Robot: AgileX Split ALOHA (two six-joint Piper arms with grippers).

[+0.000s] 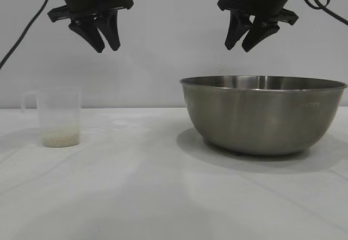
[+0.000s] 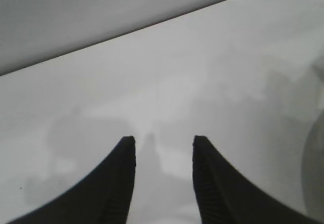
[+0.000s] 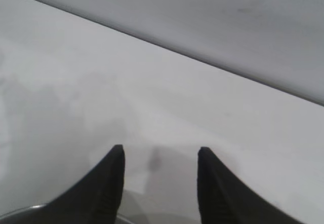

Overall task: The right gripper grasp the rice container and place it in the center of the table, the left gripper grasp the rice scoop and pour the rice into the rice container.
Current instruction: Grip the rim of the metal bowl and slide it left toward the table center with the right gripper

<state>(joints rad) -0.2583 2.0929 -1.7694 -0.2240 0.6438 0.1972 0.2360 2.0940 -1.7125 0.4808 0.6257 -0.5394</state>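
Note:
The rice container (image 1: 263,115), a large steel bowl, stands on the white table (image 1: 136,191) at the right. Its rim shows at the edge of the right wrist view (image 3: 20,215). The rice scoop (image 1: 57,116), a small translucent cup, stands at the left with a little rice (image 1: 60,138) at its bottom. My left gripper (image 1: 107,47) hangs open and empty high above the table, up and to the right of the scoop; it also shows in the left wrist view (image 2: 163,140). My right gripper (image 1: 238,47) hangs open and empty above the bowl; it also shows in the right wrist view (image 3: 160,150).
A plain grey wall (image 1: 174,44) stands behind the table. The table's far edge (image 3: 202,64) runs across the right wrist view. White table lies between scoop and bowl.

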